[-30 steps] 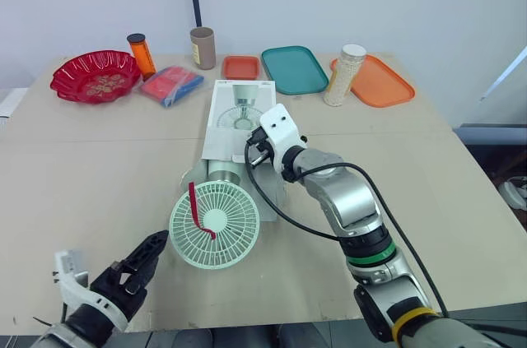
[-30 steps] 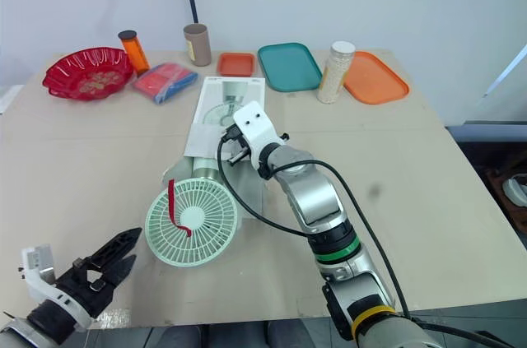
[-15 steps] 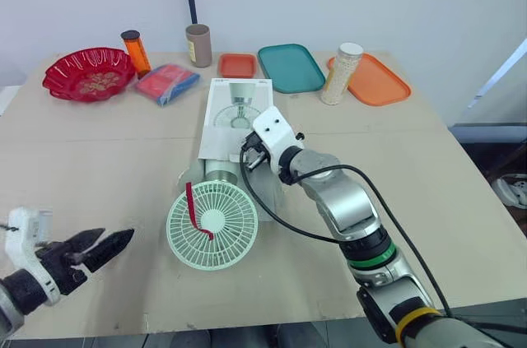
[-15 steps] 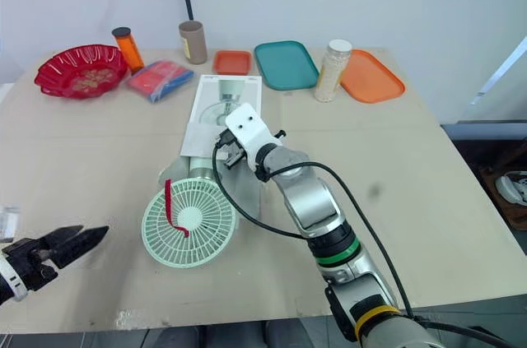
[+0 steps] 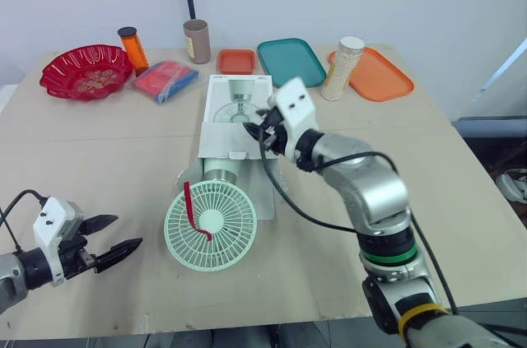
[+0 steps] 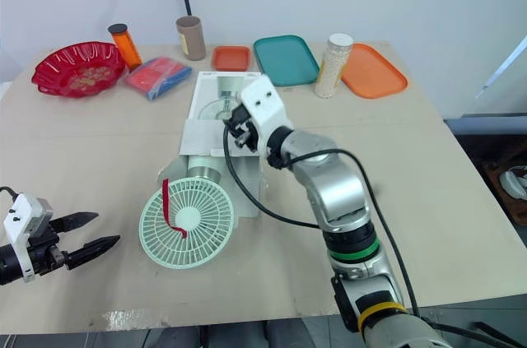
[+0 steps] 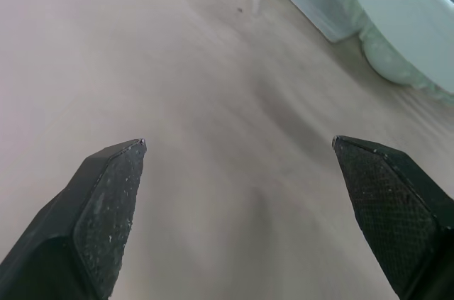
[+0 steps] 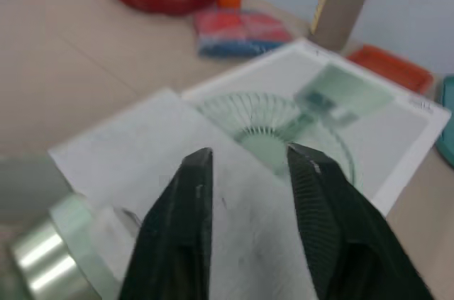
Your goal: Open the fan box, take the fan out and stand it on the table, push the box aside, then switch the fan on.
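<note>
My right gripper (image 8: 250, 151) hovers just above the white flap of the fan box (image 5: 235, 113), its fingers a little apart and holding nothing. The fan (image 5: 212, 226) lies on the bench (image 5: 107, 142) at the near end of the box, its stem under the flap. My left gripper (image 5: 126, 230) is spread wide, low over the bench, left of the fan.

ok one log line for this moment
fan: lying, partly out of box | right gripper: open, above box | left gripper: open, left of fan
</note>
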